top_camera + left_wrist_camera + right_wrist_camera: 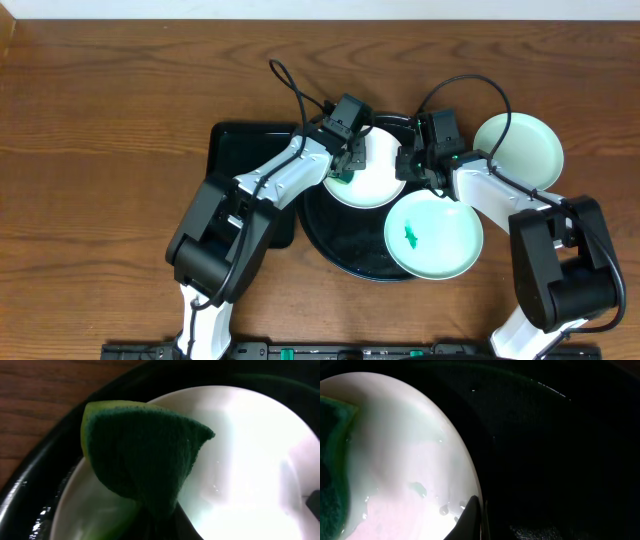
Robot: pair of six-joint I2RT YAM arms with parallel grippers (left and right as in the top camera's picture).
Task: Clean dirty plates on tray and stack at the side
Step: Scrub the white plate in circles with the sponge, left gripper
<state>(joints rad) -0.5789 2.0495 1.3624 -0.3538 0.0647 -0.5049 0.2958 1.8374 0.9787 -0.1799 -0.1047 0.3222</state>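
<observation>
On the round black tray lies a white plate. My left gripper is shut on a green sponge and presses it onto this plate. My right gripper is shut on the plate's right rim; one dark finger lies over the edge of the plate. A small green spot and water drops show on it. A second plate with a green smear sits at the tray's front right. A third plate, without a smear, rests on the table right of the tray.
A rectangular black tray lies left of the round one, partly under my left arm. Black cables loop above both wrists. Bare wooden table surrounds everything.
</observation>
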